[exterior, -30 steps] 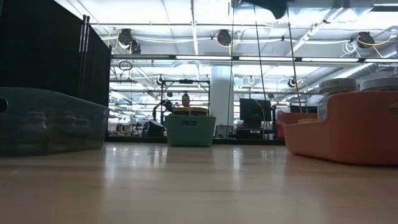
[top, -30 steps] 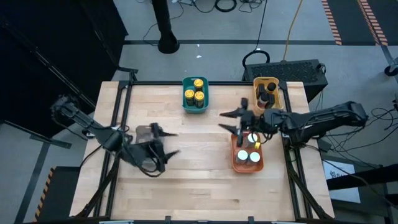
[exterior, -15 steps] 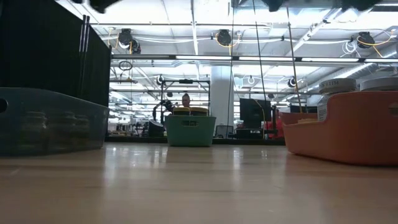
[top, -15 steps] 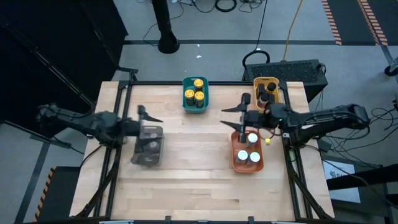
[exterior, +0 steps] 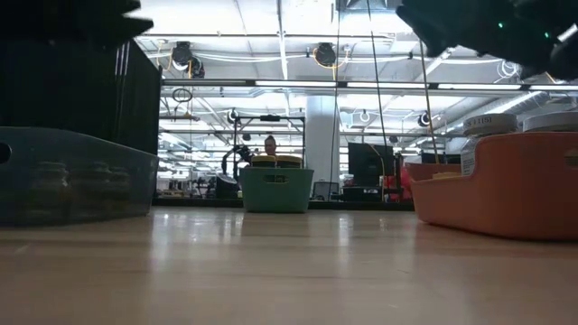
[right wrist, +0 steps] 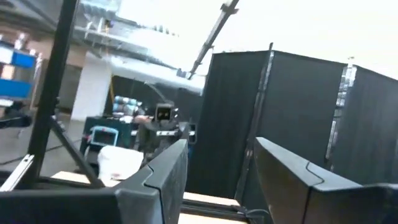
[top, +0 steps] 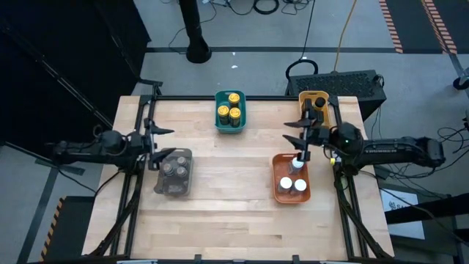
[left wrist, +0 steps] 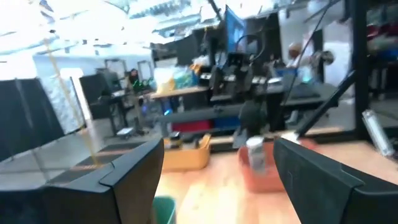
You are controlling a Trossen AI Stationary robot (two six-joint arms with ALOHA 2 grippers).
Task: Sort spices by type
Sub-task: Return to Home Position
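The spices stand sorted in four trays. Yellow-topped jars fill the teal tray at the far middle. Slim black jars stand in the yellow tray at the far right. White-topped jars are in the orange tray. Grey-brown-topped jars are in the grey tray. My left gripper hangs open above the table's left edge, beside the grey tray's far end. My right gripper is open above the orange tray's far end. Neither has anything between its fingers.
In the low view the grey tray, the teal tray and the orange tray stand on the wooden table. Bare wood lies between the trays and along the near edge. Dark frame rails run down both table sides.
My left gripper has drawn back toward the left edge, passing over the grey tray and tipping up from pointing down toward level. My right gripper has pulled back toward the right edge and tipped upward. No jar or tray has moved.
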